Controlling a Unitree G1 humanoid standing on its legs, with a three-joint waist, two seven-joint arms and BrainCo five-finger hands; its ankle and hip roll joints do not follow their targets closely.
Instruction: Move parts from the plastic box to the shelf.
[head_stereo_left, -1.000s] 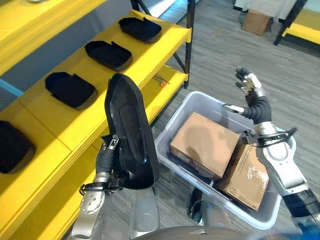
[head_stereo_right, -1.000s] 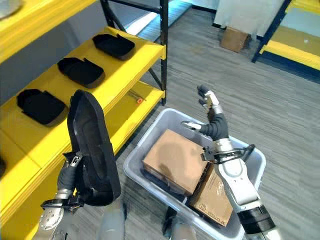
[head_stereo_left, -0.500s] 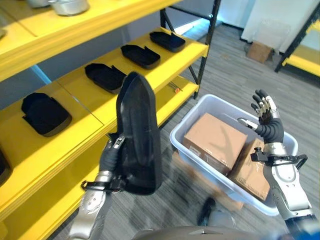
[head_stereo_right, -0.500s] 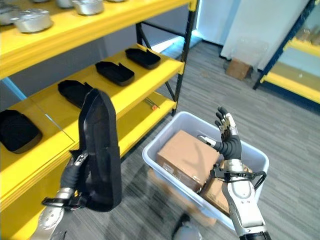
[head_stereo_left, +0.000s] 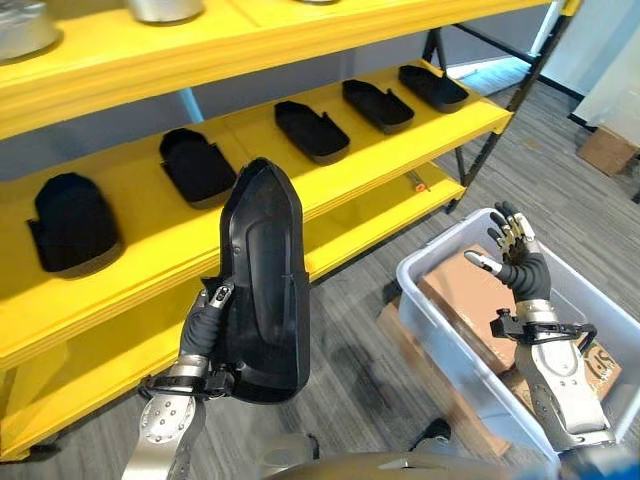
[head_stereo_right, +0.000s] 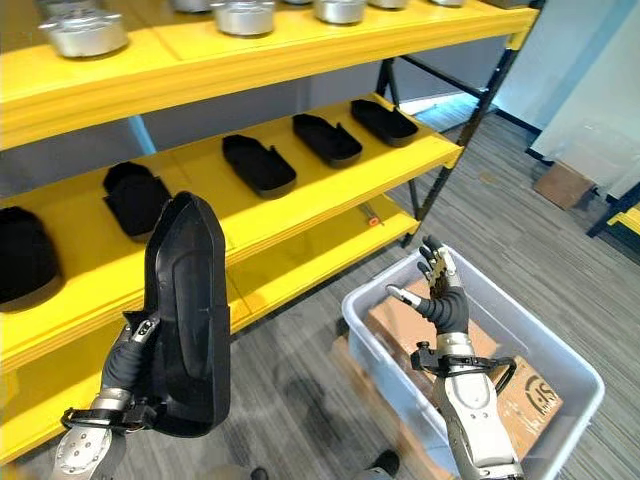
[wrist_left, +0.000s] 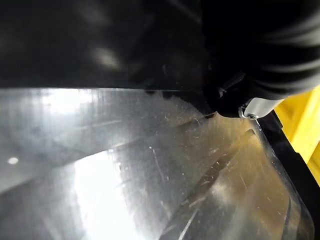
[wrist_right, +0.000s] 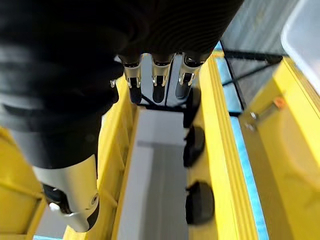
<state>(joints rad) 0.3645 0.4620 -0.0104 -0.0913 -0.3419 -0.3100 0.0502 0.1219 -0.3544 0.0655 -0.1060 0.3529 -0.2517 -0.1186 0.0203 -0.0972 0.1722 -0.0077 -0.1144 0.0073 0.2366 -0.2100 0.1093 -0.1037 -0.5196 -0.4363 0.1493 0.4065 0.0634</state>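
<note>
My left hand (head_stereo_left: 201, 325) is shut on a long black moulded part (head_stereo_left: 262, 280) and holds it upright in front of the yellow shelf (head_stereo_left: 255, 145). Up close, the part's glossy surface (wrist_left: 125, 165) lies against the hand's dark cover (wrist_left: 260, 45). Several matching black parts (head_stereo_left: 311, 130) lie in a row on the middle shelf board. My right hand (head_stereo_left: 515, 257) is raised, open and empty, over the clear plastic box (head_stereo_left: 428, 305) on the floor at the right. Its slightly curled fingers (wrist_right: 155, 82) point up and forward.
Brown cardboard cartons (head_stereo_left: 470, 300) fill the plastic box. Metal pots (head_stereo_right: 85, 32) stand on the top shelf board. A lower board (head_stereo_left: 375, 215) runs near the floor, with a black shelf post (head_stereo_left: 482, 125) at its right end. A cardboard box (head_stereo_left: 606, 150) sits far right.
The whole picture has shifted: the camera now faces the shelf more squarely, with the box further right. My left hand still holds the part upright; my right hand stays open.
</note>
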